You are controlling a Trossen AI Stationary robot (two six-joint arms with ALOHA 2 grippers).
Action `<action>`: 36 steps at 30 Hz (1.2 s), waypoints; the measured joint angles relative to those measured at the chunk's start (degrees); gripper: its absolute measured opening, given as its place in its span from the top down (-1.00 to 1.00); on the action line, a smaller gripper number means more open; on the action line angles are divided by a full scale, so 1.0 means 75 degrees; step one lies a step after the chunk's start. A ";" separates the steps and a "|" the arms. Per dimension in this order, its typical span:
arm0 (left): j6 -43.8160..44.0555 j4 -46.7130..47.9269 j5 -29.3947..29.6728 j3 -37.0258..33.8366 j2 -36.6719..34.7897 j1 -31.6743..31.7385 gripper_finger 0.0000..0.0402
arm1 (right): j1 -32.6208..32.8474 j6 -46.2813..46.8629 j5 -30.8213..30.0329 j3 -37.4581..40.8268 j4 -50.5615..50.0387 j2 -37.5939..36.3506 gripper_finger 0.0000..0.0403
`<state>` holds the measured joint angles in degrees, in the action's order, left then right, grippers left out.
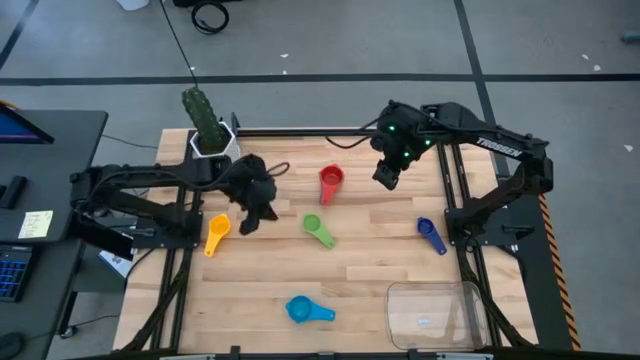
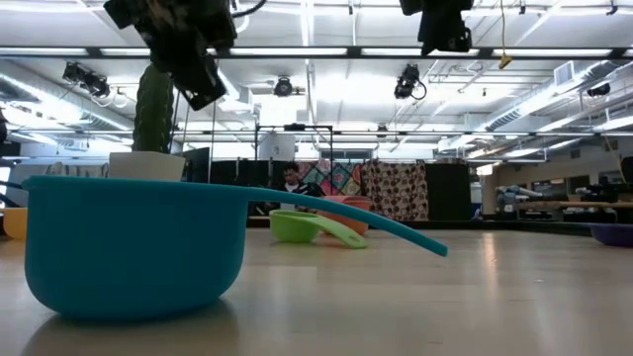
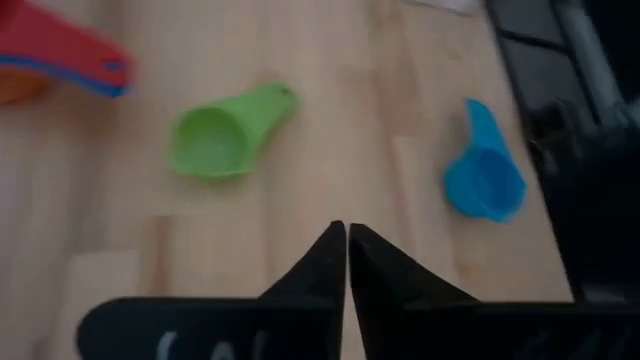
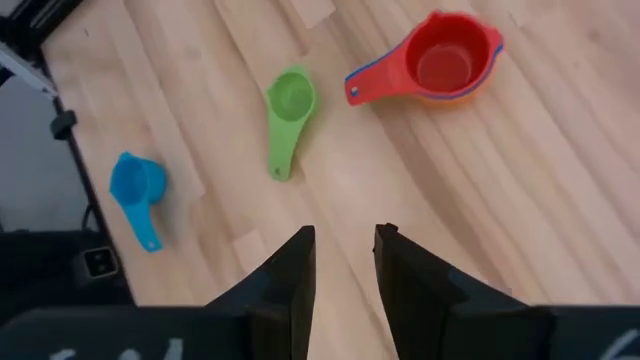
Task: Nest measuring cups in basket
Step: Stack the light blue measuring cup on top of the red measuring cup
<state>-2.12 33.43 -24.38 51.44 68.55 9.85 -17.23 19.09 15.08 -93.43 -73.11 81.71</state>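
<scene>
Glossy plastic measuring cups (image 1: pixel 319 230) (round bowls, flat handles) on pale wood table (image 1: pixel 360 290)

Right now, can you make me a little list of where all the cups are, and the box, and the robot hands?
red cup: far middle of table, stacked on other cups
green cup: table centre
yellow cup: left side
dark blue cup: right side
light blue cup: near edge
basket: near right corner, no cups inside
left gripper: above table, fingers shut, empty
right gripper: raised, fingers apart, empty
</scene>
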 joint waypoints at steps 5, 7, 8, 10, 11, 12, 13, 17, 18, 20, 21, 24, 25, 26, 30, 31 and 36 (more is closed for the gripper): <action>0.0196 -0.0070 0.0003 0.0000 0.0003 -0.0678 0.73 | -0.0003 0.0061 0.0068 0.0003 -0.0264 0.0000 0.45; 0.0544 -0.0081 0.0057 0.0000 0.0003 -0.0868 0.65 | -0.0003 0.0052 0.0067 0.0006 -0.0379 0.0003 0.45; 0.0793 -0.0116 0.0100 0.0000 0.0003 -0.0963 0.61 | -0.0003 0.0045 0.0068 0.0006 -0.0438 0.0003 0.45; 0.1260 -0.0265 0.0179 0.0000 0.0003 -0.1148 0.53 | -0.0003 0.0031 0.0065 0.0009 -0.0582 0.0003 0.45; 0.1473 -0.0395 0.0214 0.0000 0.0006 -0.1239 0.49 | -0.0003 -0.0037 0.0065 0.0009 -0.0657 0.0003 0.45; 0.1684 -0.0543 0.0257 0.0000 0.0006 -0.1330 0.45 | -0.0003 -0.0140 0.0068 0.0009 -0.0734 0.0003 0.45; 0.1892 -0.0663 0.0303 0.0000 0.0006 -0.1431 0.42 | -0.0003 -0.0247 0.0071 0.0009 -0.0829 0.0003 0.45; 0.2902 -0.1116 0.0799 -0.0001 0.0273 -0.1913 0.33 | -0.0003 -0.0875 0.0113 0.0009 -0.1242 0.0003 0.45; 0.3139 -0.1181 0.0870 -0.0003 0.0380 -0.2057 0.32 | -0.0005 -0.1069 0.0215 0.0009 -0.1333 0.0003 0.45; 0.3401 -0.1655 0.0888 0.0000 0.0667 -0.2340 0.32 | -0.0003 -0.1518 0.0464 0.0010 -0.1465 0.0003 0.45; 0.3407 -0.1745 0.0885 0.0000 0.0822 -0.2485 0.32 | -0.0003 -0.1726 0.0577 0.0012 -0.1526 0.0003 0.45; 0.3612 -0.2290 0.0927 0.0000 0.1298 -0.2918 0.32 | -0.0003 -0.2362 0.0685 0.0012 -0.1692 0.0003 0.45; 0.3677 -0.2399 0.1019 0.0000 0.1451 -0.3067 0.32 | -0.0003 -0.2540 0.0668 0.0012 -0.1736 0.0003 0.45; 0.3802 -0.2419 0.1094 0.0000 0.1609 -0.3204 0.32 | -0.0003 -0.2679 0.0595 0.0012 -0.1757 0.0003 0.45; 0.4117 -0.2653 0.1420 0.0000 0.2304 -0.3716 0.32 | -0.0003 -0.2970 0.0546 0.0015 -0.1868 0.0006 0.45; 0.4195 -0.2741 0.1462 0.0000 0.2475 -0.3833 0.32 | -0.0003 -0.2979 0.0546 0.0014 -0.1889 0.0006 0.45; 0.4201 -0.3181 0.1471 0.0000 0.3154 -0.4257 0.32 | -0.0003 -0.2967 0.0540 0.0015 -0.1904 0.0006 0.45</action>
<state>29.39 9.57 -13.34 51.44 92.21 -22.07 -17.26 -3.16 19.14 -93.32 -87.39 81.76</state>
